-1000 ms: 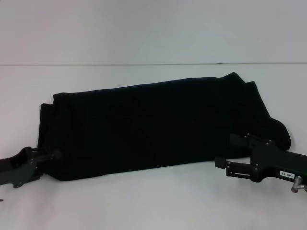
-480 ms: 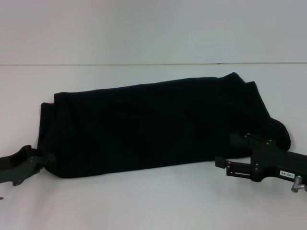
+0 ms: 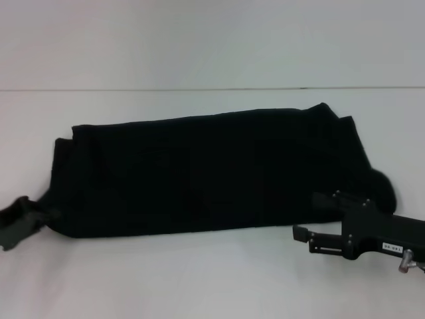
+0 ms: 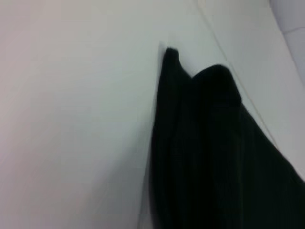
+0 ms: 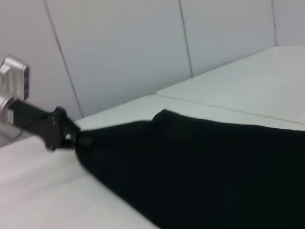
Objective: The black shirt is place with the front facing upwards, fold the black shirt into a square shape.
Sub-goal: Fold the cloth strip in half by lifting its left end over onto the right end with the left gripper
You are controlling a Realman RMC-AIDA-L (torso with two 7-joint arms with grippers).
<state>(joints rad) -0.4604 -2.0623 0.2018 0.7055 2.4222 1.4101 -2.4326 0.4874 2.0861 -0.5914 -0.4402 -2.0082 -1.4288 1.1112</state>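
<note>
Presently listed: left gripper (image 3: 41, 216), low at the left edge of the head view, its tip meeting the lower left corner of the shirt (image 3: 206, 173); the right wrist view shows the same gripper (image 5: 76, 139) at left of frame, clenched on that corner of cloth. Right gripper (image 3: 319, 219), lower right of the head view, lies level over the table with its black body running off the right edge; its upper finger (image 3: 325, 199) reaches onto the shirt's lower right edge, while the lower finger (image 3: 309, 234) shows against bare white surface just below the cloth; it is open and does not clasp the fabric. Shirt: black cloth folded into a long band, spread across the middle of the head view from left edge to right, the top edge rising slightly toward the upper right, where a small peak and a rounded lobe of cloth stick out. No lettering or label shows on the upturned face. The left wrist view gives the shirt (image 4: 214, 157) as a dark mass filling the lower right of frame, ending in a narrow tip and a rounded hump toward upper centre. Table (image 3: 212, 279): plain white, carrying the shirt; a seam line crosses it behind the cloth. Wall (image 5: 124, 52): pale panels with vertical joints, upper half of the right wrist view.
</note>
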